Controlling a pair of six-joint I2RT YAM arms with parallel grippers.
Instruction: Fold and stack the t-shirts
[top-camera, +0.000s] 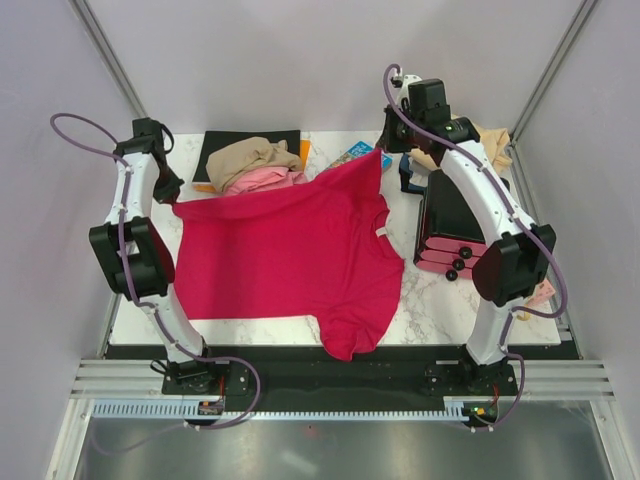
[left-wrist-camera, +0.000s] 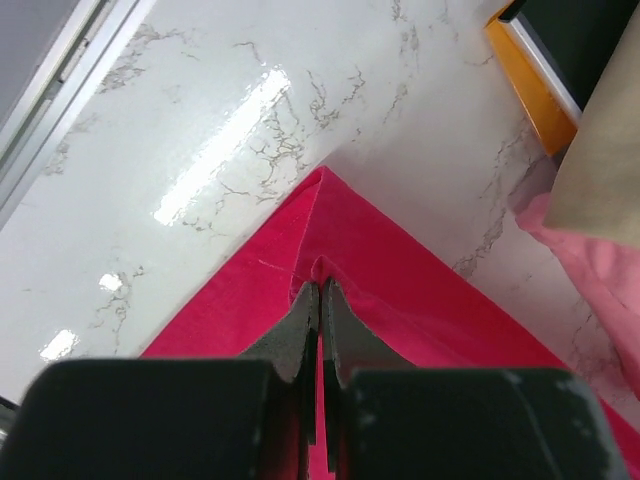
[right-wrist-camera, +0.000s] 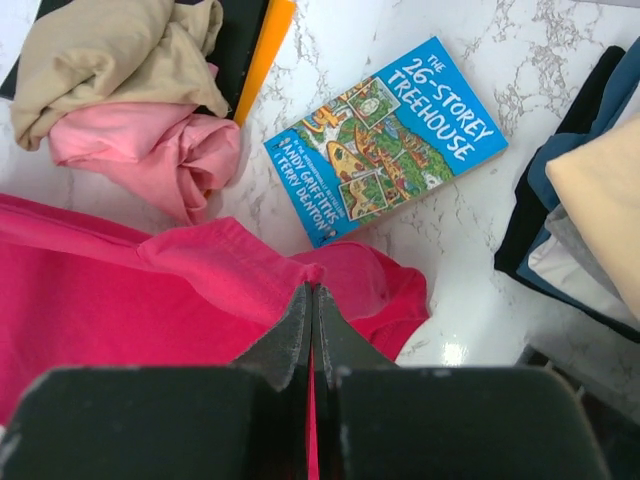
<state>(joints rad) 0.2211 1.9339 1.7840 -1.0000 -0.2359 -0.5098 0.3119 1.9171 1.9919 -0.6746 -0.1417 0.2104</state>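
While the left claw (left-wrist-camera: 320, 285) and right claw (right-wrist-camera: 311, 290) each clamp shut on a far corner, 1 crimson t-shirt (top-camera: 280, 260) lies spread across the surface (top-camera: 440, 300); 1 tan shirt (top-camera: 250, 158) & 1 pink shirt (top-camera: 265, 181) bunched at 11 o'clock, 1 peach shirt (right-wrist-camera: 600, 190) at 2, 1 book (right-wrist-camera: 385, 140) approx. 12.

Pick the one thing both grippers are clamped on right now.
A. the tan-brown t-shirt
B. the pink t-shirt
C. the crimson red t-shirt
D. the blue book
C: the left gripper and the right gripper are each shut on a pinch of the crimson red t-shirt, which spreads between them.
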